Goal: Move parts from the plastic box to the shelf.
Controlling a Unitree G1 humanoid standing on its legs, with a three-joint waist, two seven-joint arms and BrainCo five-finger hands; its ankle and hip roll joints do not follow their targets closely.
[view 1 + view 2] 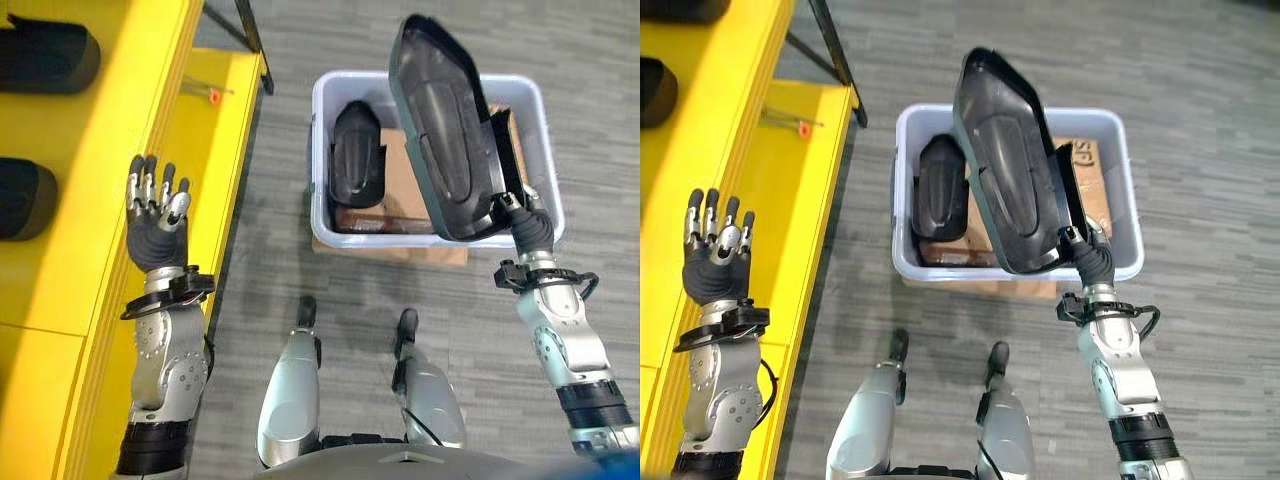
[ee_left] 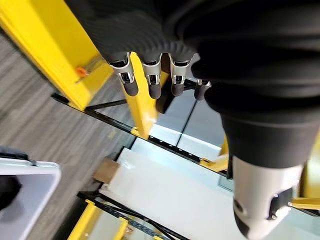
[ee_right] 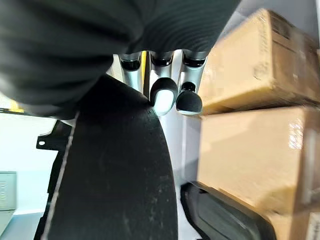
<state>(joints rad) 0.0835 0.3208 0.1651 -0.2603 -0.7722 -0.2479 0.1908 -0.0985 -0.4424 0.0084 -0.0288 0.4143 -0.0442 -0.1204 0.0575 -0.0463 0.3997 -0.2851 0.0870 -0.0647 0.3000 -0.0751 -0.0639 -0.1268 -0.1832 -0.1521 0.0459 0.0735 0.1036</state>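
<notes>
My right hand [image 1: 522,222] is shut on the lower end of a large black moulded part [image 1: 445,130], which it holds upright above the pale plastic box [image 1: 325,150]. In the right wrist view the fingers [image 3: 162,92] curl over the part's edge [image 3: 117,175]. A second black part [image 1: 357,152] lies inside the box on its left side, above brown cardboard. My left hand [image 1: 155,210] is raised with straight fingers over the yellow shelf [image 1: 195,150], holding nothing. Two more black parts [image 1: 45,55] rest on the shelf's upper level at the far left.
A small orange-tipped item [image 1: 212,96] lies on the lower yellow shelf board. A dark metal shelf leg [image 1: 250,40] slants past the shelf's far corner. Grey carpet floor [image 1: 300,280] lies between shelf and box. Cardboard boxes [image 3: 260,110] show in the right wrist view.
</notes>
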